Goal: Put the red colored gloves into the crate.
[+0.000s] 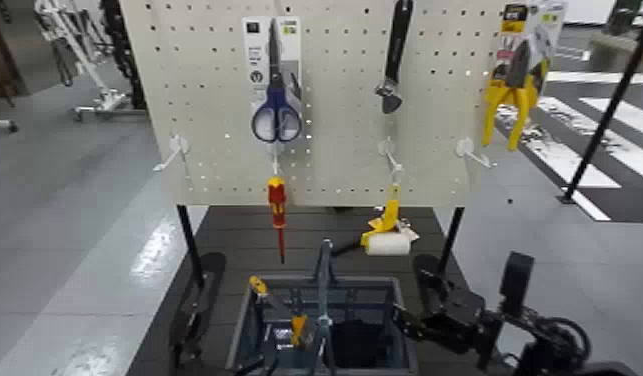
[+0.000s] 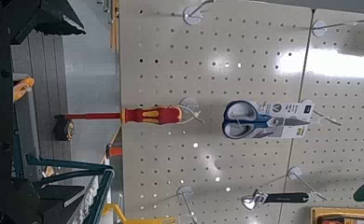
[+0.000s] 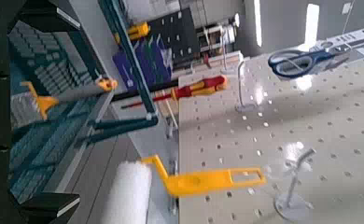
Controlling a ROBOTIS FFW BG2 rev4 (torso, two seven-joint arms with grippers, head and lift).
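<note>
The red gloves show in none of the views. The grey-blue crate (image 1: 247, 322) stands on the dark platform below the pegboard, with its upright handle (image 1: 323, 285) in the middle and a yellow-and-grey tool (image 1: 297, 325) inside. It also shows in the right wrist view (image 3: 40, 140). My left gripper (image 1: 193, 318) hangs low just left of the crate. My right gripper (image 1: 440, 318) sits low just right of it. Neither holds anything that I can see.
A pegboard (image 1: 335, 100) stands behind the crate. It holds blue scissors (image 1: 276, 118), a black wrench (image 1: 393, 60), yellow pliers (image 1: 513, 95), a red-and-yellow screwdriver (image 1: 277, 205) and a yellow paint roller (image 1: 387, 235). Bare hooks (image 1: 173, 152) stick out of the board.
</note>
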